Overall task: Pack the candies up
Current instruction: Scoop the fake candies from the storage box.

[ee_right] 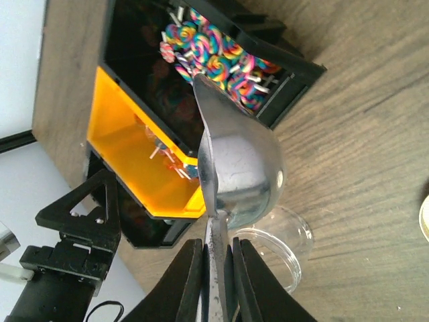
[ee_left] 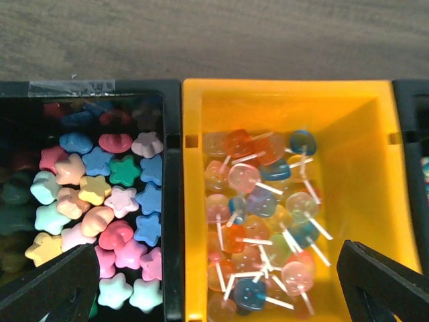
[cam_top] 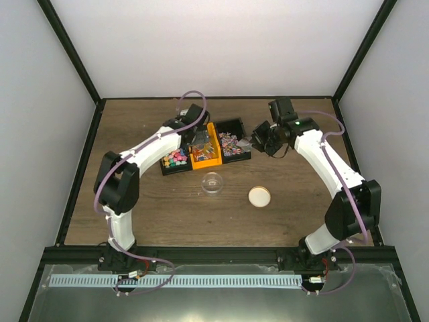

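Scoop [ee_right: 241,168] tight in right jaws, clear only from its wrist; left jaws wide over candies [ee_left: 242,178].

A brown wooden table [cam_top: 147,215] carries three bins in a touching row: left black bin [cam_top: 175,171], yellow bin [cam_top: 205,163], right black bin [cam_top: 231,126]. Nearer the arms' bases stands a clear jar [cam_top: 212,183], with a cream lid [cam_top: 259,196] apart to its right
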Robot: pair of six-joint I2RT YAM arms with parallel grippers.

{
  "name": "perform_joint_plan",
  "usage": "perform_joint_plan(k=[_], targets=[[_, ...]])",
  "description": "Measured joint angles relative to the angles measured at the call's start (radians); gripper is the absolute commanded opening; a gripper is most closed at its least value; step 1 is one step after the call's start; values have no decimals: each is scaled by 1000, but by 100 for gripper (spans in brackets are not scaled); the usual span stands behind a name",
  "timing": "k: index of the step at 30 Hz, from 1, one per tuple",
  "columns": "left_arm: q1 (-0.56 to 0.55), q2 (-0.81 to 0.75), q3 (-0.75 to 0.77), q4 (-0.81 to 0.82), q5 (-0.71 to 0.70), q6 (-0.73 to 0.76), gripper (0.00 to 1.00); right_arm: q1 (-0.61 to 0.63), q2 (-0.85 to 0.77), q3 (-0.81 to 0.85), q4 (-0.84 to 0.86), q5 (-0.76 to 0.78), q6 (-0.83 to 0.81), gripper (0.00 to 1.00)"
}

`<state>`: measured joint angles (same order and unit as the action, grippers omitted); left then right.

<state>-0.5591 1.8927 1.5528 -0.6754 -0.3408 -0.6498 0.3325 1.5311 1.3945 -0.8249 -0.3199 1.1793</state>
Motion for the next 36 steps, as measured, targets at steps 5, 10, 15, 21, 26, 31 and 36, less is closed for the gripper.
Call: perform_joint_plan(k=[5,10,15,21,26,31,36], targets=[[3,55,19,-27,-22,11,100,25,41,4,-27,6,42,1],[23,87,41,-34,-23,31,99,44,109,64,-56,18,74,1],[45,117,42,-35,-14,50,88,60,173,126,-79,34,97,1],[49,149,42,-26,-3,69,73,87,275,219,-140,59,107,1],[51,170,43,-21,12,83,55,113,350,318,-202,86,117,1],[61,179,43,-14,23,82,43,125,362,349,-248,106,126,1],[74,186,44,-4,49,83,27,130,360,363,-275,131,143,1]])
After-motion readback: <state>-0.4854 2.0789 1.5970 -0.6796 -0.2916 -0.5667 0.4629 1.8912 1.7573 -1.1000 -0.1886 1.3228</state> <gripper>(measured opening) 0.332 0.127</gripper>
